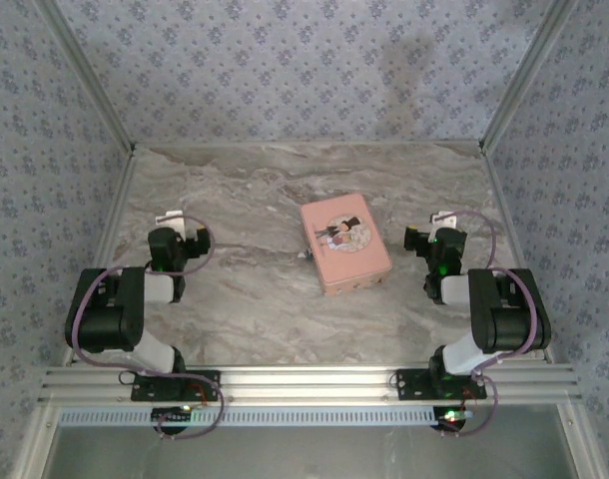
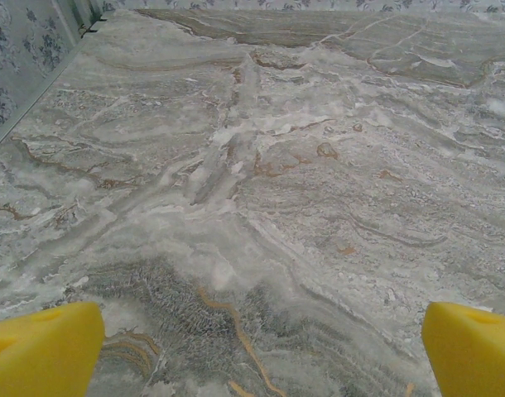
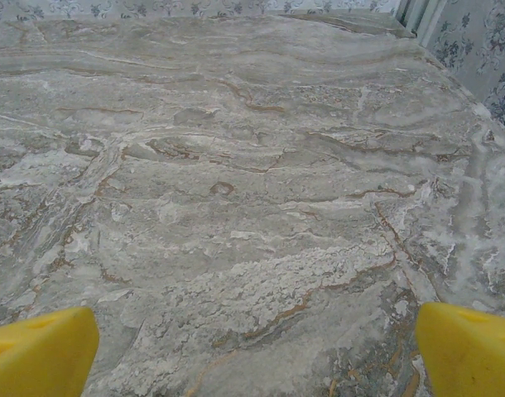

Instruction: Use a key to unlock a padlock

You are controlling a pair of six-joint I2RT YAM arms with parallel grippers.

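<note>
A pink tin box (image 1: 345, 244) with a picture on its lid lies in the middle of the marble table (image 1: 245, 190). The padlock and the key are out of view; a small dark bit on the box's left side is too small to identify. My left gripper (image 1: 182, 228) hovers low at the table's left, well apart from the box. Its yellow pads (image 2: 41, 351) stand wide apart, so it is open over bare marble. My right gripper (image 1: 429, 228) sits at the right, a short way from the box. It is open too, with its yellow pads (image 3: 468, 347) spread and nothing between them.
Patterned walls (image 1: 45, 150) close in the table on the left, back and right. An aluminium rail (image 1: 304, 384) runs along the near edge where both arm bases are bolted. Both arms are folded back near their bases.
</note>
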